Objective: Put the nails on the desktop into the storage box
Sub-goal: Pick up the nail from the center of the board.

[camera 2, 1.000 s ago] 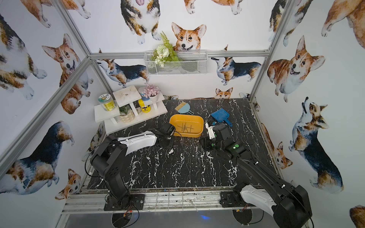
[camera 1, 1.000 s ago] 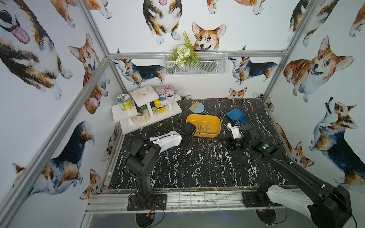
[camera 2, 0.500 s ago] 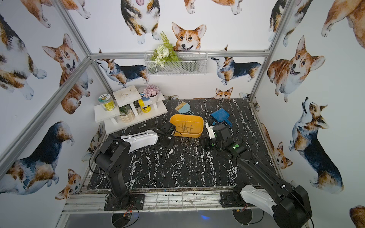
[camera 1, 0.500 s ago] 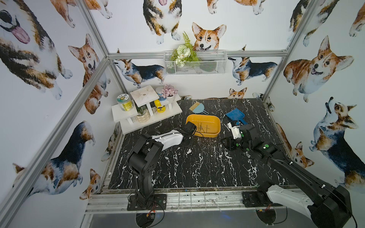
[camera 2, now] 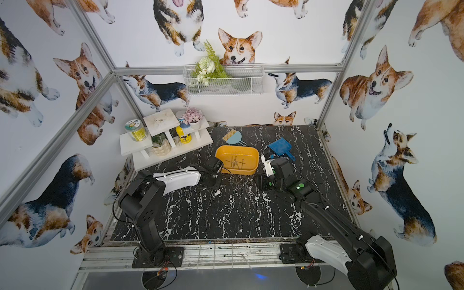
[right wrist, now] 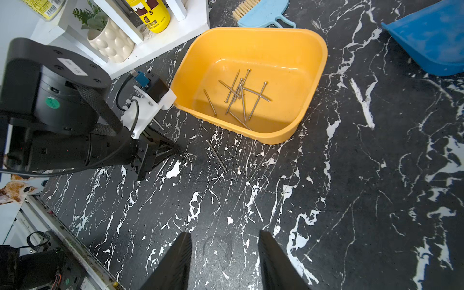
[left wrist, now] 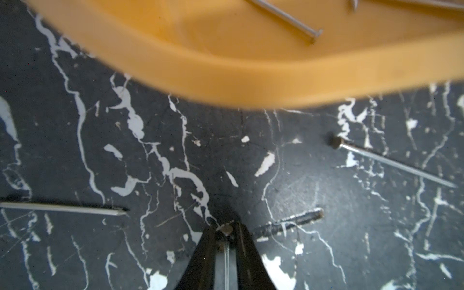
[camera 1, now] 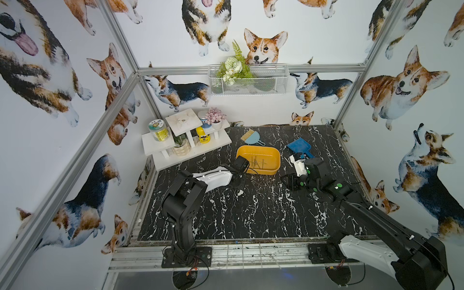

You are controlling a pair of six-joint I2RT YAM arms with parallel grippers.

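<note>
Left gripper nearly closed, pinching one nail at the worktop; right gripper parted, empty. Storage box, 12 o'clock of worktop centre, holds nails; loose nails lie at its 6 o'clock.

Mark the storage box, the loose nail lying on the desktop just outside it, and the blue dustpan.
storage box [right wrist: 283, 82]: right wrist view, bare floor of the tub.
loose nail [right wrist: 216, 155]: right wrist view, mid-shaft.
blue dustpan [right wrist: 431, 45]: right wrist view, scoop body.

High top views over the desktop — near wrist views, both toward the storage box
</note>
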